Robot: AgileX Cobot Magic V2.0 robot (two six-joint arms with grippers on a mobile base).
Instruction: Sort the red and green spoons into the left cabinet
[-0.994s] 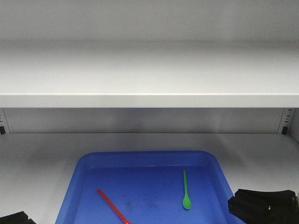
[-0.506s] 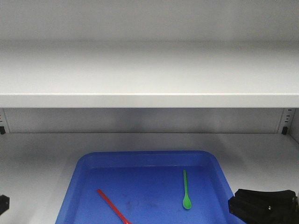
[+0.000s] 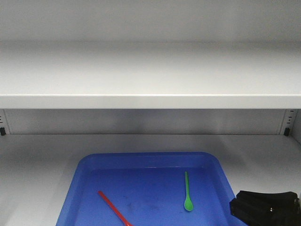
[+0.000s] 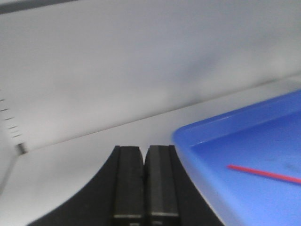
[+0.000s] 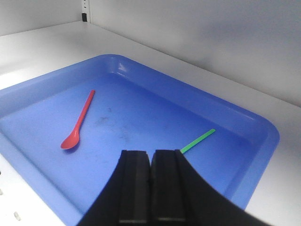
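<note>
With both the left gripper (image 4: 143, 181) and right gripper (image 5: 150, 188) clenched empty, the red spoon (image 3: 114, 207) at 7 o'clock and green spoon (image 3: 187, 191) at 5 o'clock lie flat in the blue tray (image 3: 221, 173), so closing fingers may skid them aside.

Glossy plastic blue tray (image 5: 256, 160), matt grey cabinet shelf (image 3: 150, 101), smooth plastic spoons (image 5: 79, 123)

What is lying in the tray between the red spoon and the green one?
Nothing: only bare blue tray floor, slightly scuffed, separates the red spoon from the green spoon. The right wrist view shows it best.
</note>
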